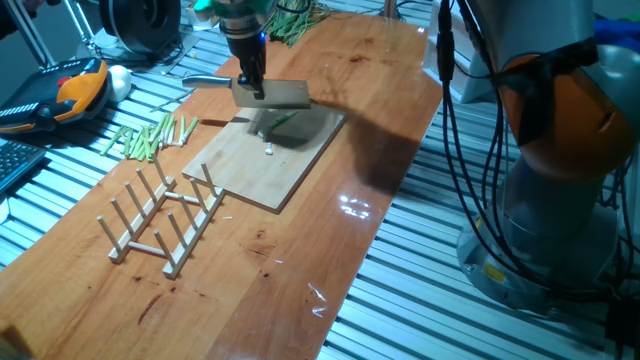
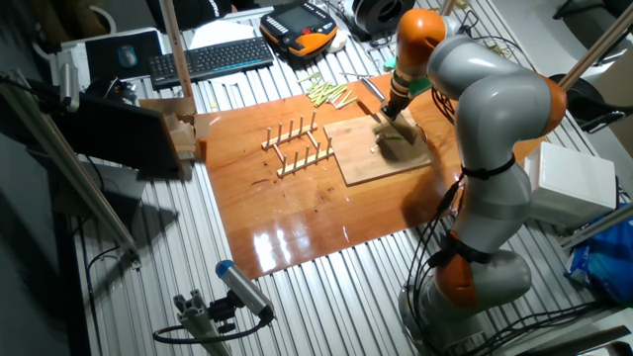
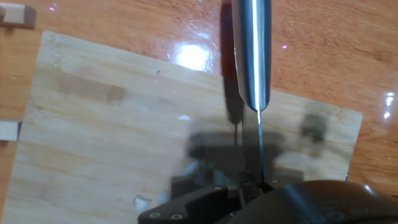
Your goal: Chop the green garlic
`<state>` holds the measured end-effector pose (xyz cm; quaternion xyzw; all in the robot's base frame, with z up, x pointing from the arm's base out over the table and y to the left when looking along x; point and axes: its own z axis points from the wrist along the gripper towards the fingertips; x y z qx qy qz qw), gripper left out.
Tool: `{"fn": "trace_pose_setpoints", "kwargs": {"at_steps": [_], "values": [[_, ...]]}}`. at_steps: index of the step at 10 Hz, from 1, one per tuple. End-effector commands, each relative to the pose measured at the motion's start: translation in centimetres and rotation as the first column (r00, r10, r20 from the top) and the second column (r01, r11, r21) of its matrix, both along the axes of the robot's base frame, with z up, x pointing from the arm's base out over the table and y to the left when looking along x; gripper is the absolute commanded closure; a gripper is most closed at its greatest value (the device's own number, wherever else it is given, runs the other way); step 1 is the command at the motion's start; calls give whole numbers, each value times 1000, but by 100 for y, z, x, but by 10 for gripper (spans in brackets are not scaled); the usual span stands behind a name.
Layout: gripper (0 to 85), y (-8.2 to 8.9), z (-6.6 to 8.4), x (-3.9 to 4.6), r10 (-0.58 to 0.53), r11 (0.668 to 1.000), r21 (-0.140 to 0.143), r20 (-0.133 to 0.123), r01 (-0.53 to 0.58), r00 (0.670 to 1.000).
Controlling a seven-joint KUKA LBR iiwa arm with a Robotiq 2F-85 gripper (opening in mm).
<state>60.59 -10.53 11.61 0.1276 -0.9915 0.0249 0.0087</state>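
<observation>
One fixed view: gripper (image 1: 250,88) clamped on a cleaver (image 1: 272,94), blade held above the cutting board (image 1: 265,165). Green garlic (image 1: 285,119), a short stalk, lies on the board's far part, under the blade; a whitish bit (image 1: 269,151) lies nearer. Heap of green sticks (image 1: 150,137) left; wooden rack (image 1: 165,220) near left.
The other fixed view: arm (image 2: 485,129) covers the board's right part; garlic discernible under the blade.
Hand view: blade edge-on; fingers visible; pale bit (image 3: 143,200) at the lower edge.

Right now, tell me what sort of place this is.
Probably a robotics lab, not a kitchen. The wooden board lies on a slatted metal bench, a teach pendant and a keyboard sit nearby, and cables hang beside the arm.
</observation>
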Motion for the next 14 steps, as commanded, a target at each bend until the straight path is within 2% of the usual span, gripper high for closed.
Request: {"fn": "trace_pose_setpoints", "kwargs": {"at_steps": [1, 3, 4, 6, 8, 9, 10, 11, 12, 14], "values": [[850, -3, -1, -1, -2, 1000, 4, 7, 2, 1000], [850, -3, -1, -1, -14, 1000, 15, 15, 14, 1000], [850, -3, -1, -1, -23, 1000, 15, 24, 23, 999], [850, -3, -1, -1, -38, 999, 11, 25, 38, 999], [850, -3, -1, -1, -50, 999, 16, 1, 50, 999], [850, 44, 70, 50, -72, 997, 6, -5, 72, 997], [850, 127, 173, 144, -88, 996, -21, 7, 88, 996], [850, 166, 220, 200, -111, 993, -24, 8, 111, 994], [850, 166, 220, 200, -114, 993, -35, 8, 114, 993], [850, 166, 220, 200, -125, 992, -25, 12, 125, 992]]}}
